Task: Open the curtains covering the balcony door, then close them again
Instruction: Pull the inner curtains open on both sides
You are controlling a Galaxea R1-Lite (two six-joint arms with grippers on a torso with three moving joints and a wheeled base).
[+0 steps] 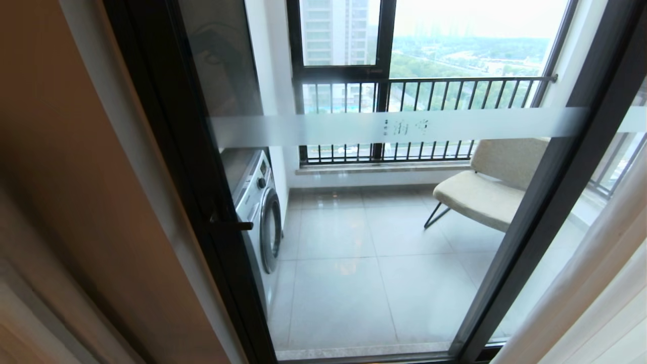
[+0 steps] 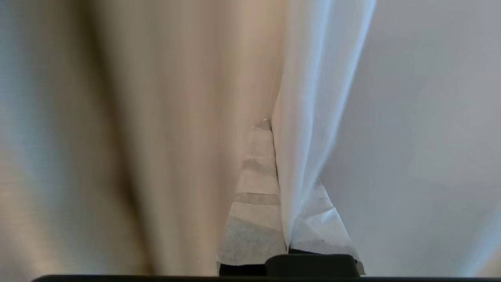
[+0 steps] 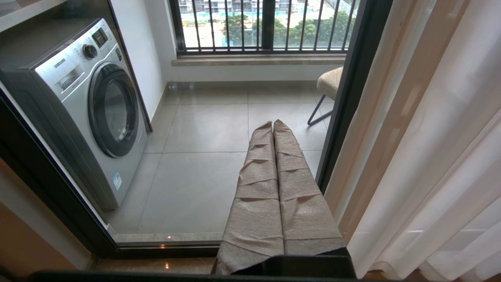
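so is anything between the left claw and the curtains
Nothing visible. In the left wrist view the left claw is shut with the sheer white curtain pinched between its fingers, and the beige curtain lies right alongside.

Tiled balcony floor (image 1: 354,283), washing machine (image 1: 260,212) standing at left, beige chair (image 1: 480,194) at right
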